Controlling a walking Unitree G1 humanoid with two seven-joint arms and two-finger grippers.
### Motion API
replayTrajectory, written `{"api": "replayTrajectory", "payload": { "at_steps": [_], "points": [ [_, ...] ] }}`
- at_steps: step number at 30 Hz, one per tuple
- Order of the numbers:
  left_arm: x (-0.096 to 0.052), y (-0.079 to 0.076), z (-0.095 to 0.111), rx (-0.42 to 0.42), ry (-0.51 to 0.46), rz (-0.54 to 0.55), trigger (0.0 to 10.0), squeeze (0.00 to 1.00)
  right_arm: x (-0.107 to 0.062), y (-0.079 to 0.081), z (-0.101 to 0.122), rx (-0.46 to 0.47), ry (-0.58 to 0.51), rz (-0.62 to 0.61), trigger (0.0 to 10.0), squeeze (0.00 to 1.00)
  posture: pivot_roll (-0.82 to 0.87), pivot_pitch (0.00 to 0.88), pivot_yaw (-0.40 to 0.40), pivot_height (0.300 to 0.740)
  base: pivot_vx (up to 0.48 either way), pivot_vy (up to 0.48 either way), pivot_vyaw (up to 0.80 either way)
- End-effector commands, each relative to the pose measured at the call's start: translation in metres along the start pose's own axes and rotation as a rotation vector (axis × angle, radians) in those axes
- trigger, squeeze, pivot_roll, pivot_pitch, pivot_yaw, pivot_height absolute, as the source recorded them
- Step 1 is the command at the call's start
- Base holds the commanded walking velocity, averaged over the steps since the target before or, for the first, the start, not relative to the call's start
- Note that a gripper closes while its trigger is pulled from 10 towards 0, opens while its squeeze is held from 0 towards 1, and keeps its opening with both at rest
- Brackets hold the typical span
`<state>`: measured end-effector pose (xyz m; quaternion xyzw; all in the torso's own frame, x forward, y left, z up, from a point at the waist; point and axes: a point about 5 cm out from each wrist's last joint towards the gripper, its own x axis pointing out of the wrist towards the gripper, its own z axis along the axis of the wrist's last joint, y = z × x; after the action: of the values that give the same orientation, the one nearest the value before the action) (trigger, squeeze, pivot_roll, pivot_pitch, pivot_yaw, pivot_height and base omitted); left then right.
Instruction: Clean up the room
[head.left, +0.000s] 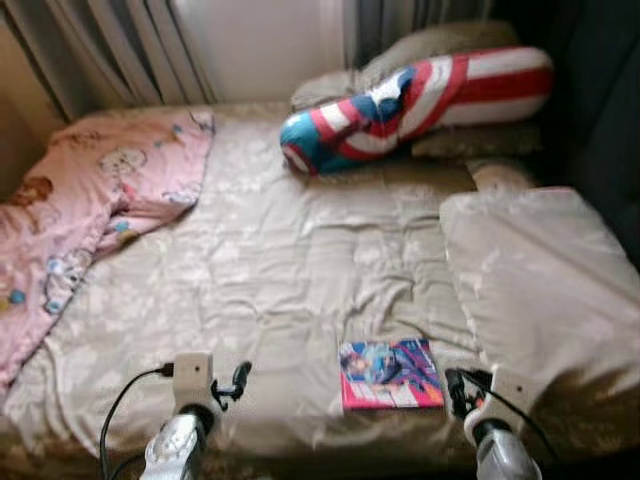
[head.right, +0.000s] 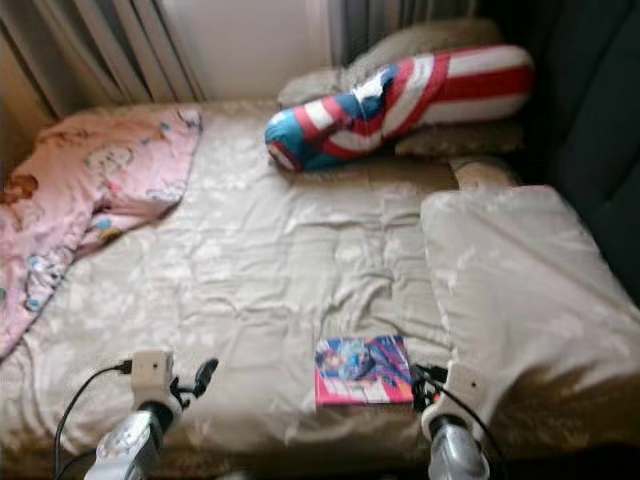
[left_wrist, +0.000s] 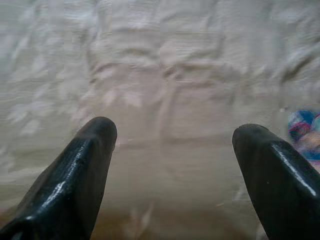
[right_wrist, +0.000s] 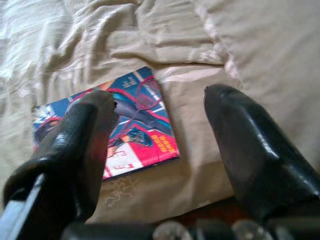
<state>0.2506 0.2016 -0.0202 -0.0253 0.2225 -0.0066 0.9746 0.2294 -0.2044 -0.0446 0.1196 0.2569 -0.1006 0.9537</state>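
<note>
A colourful book with a red, blue and pink cover lies flat near the front edge of the bed. My right gripper is just to the book's right, open, with one finger over the cover and the other finger above bare sheet; nothing is held. In the right wrist view the book lies beneath the left finger. My left gripper is at the bed's front left, open over plain sheet, its two fingers spread wide.
A red, white and blue bolster lies at the head of the bed near beige pillows. A pink cartoon blanket is bunched at the left. A folded beige duvet covers the right side. Curtains hang behind.
</note>
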Motion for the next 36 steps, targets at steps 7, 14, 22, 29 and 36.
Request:
{"api": "replayTrajectory", "payload": {
  "at_steps": [7, 14, 22, 29, 36],
  "points": [
    [-0.015, 0.009, -0.047, 0.006, 0.268, 0.062, 10.0, 0.0, -0.013, -0.008, -0.035, -0.065, 0.193, -0.042, 10.0, 0.0, -0.02, 0.0, 0.03, 0.74, 0.0, 0.0, 0.0],
    [-0.02, 0.005, -0.059, -0.026, 0.311, 0.079, 10.0, 0.0, -0.018, -0.009, -0.047, -0.08, 0.262, -0.048, 10.0, 0.0, -0.04, 0.0, 0.027, 0.74, 0.0, 0.0, 0.0],
    [-0.022, 0.003, -0.063, -0.021, 0.322, 0.104, 10.0, 0.0, -0.026, -0.013, -0.058, -0.163, 0.303, -0.052, 10.0, 0.0, -0.04, 0.0, 0.019, 0.74, 0.0, 0.0, 0.0],
    [-0.023, 0.008, -0.063, -0.024, 0.323, 0.117, 10.0, 0.0, -0.027, -0.013, -0.059, -0.181, 0.308, -0.039, 10.0, 0.0, -0.04, 0.0, 0.019, 0.74, 0.0, 0.0, 0.78],
    [-0.024, 0.008, -0.064, -0.024, 0.327, 0.124, 10.0, 0.0, -0.03, -0.013, -0.065, -0.168, 0.339, -0.038, 10.0, 0.0, -0.04, 0.0, 0.023, 0.74, 0.0, 0.0, 0.27]
  ]
}}
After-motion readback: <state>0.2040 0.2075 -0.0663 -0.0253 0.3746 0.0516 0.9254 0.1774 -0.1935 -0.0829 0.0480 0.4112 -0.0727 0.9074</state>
